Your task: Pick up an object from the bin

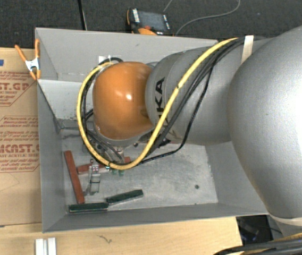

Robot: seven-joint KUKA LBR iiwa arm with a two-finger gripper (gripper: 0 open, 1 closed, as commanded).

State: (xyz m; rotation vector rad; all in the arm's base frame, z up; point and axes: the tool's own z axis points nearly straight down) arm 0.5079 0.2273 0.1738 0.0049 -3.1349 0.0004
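Observation:
My gripper (94,180) reaches down under the orange dome to the bin's floor at the front left. Just left of it lies a long reddish-brown flat stick (74,178), running from back to front. A short red piece (83,168) juts out from the stick toward the gripper and appears to touch it. In front of the gripper, along the bin's front wall, lies a dark green long-handled tool (108,200), its two arms spread in a shallow angle. Whether anything sits within the gripper is hidden.
The arm with its orange dome and yellow and black cables covers the bin's middle and back. Bare grey floor shows to the right of the green tool. The left and front walls stand close to the gripper.

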